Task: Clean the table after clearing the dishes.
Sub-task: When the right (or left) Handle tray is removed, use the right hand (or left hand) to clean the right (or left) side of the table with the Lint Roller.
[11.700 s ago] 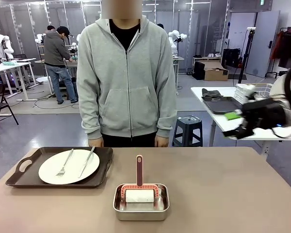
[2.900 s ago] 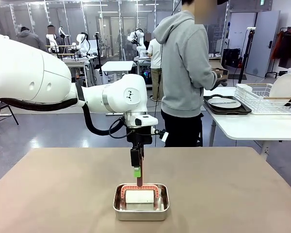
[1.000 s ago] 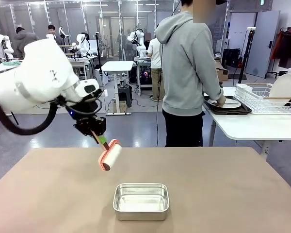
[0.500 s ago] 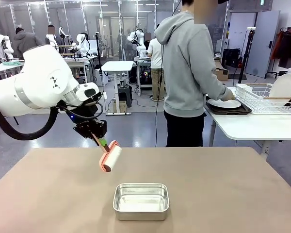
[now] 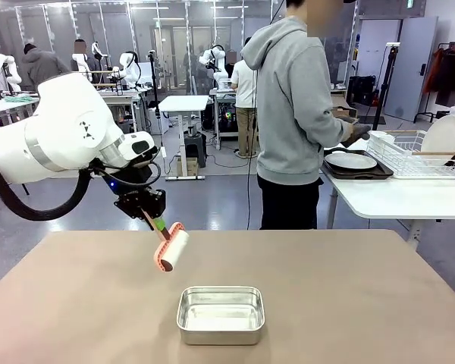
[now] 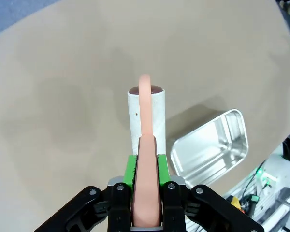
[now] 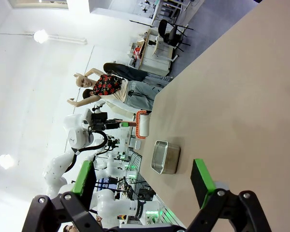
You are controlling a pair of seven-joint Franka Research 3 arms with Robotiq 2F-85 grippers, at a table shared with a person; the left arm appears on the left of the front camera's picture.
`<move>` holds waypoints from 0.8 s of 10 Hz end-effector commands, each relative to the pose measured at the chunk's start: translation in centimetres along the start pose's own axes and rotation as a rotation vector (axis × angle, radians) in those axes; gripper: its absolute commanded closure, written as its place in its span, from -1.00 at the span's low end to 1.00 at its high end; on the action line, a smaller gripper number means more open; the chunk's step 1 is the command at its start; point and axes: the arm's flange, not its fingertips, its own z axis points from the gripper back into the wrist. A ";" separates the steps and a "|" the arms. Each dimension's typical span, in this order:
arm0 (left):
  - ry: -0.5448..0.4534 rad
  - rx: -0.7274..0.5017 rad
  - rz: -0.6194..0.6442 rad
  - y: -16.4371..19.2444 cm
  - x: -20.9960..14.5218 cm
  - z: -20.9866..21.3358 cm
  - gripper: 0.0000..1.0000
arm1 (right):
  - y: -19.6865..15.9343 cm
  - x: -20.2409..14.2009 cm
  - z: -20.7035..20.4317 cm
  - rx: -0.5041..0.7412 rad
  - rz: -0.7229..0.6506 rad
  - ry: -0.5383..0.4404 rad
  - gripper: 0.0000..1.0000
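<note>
Roller (image 5: 171, 250) is no more in the steel pan (image 5: 221, 315) where it stood approx. 3 s ago; it hangs tilted above the table (image 5: 349, 288), left of the pan and toward the far edge, almost in the same spot as half a sec. before. Left gripper (image 5: 158, 223) is clamped on its pink handle; in the left wrist view the green pads (image 6: 130, 170) press both sides of the handle, w/ the white roll (image 6: 146, 116) pointing down at the table (image 6: 63, 96) and the pan (image 6: 210, 147) beside it. The tray w/ plate that lay on the table's left part at the start is gone from there. The person (image 5: 292, 114), who then faced the table, stands turned to the white side table (image 5: 394, 199); the hand has gone from the plate (image 5: 353, 160) toward the rack (image 5: 409, 155). Right gripper (image 7: 142, 169) has its jaws wide apart, nothing between them. Count: 1 roller, 1 pan, 1 dark tray (image 5: 334, 168) carrying 1 plate on the side table, 1 more plate upright in the rack; whether a 2nd tray lies under, cannot tell.
</note>
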 end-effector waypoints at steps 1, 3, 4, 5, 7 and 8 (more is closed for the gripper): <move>0.021 -0.038 0.069 2.0 0.9 -0.4 0.59 | 0.5 0.1 0.0 0.002 -0.014 0.000 -1.00; 0.016 -0.065 0.103 3.7 0.9 -0.4 0.59 | 0.5 0.1 0.0 0.002 -0.014 0.000 -1.00; 0.030 -0.074 0.127 4.7 0.8 -1.0 0.59 | 0.5 0.1 0.0 0.002 -0.014 0.000 -1.00; 0.037 -0.087 0.145 5.4 0.6 -1.4 0.59 | 0.5 0.1 0.0 0.002 -0.014 0.000 -1.00; 0.048 -0.092 0.177 7.0 0.3 -2.0 0.59 | 0.5 0.1 0.0 0.002 -0.014 0.000 -1.00; 0.040 -0.099 0.173 7.6 0.0 -2.5 0.59 | 0.5 0.1 0.0 0.002 -0.014 0.000 -1.00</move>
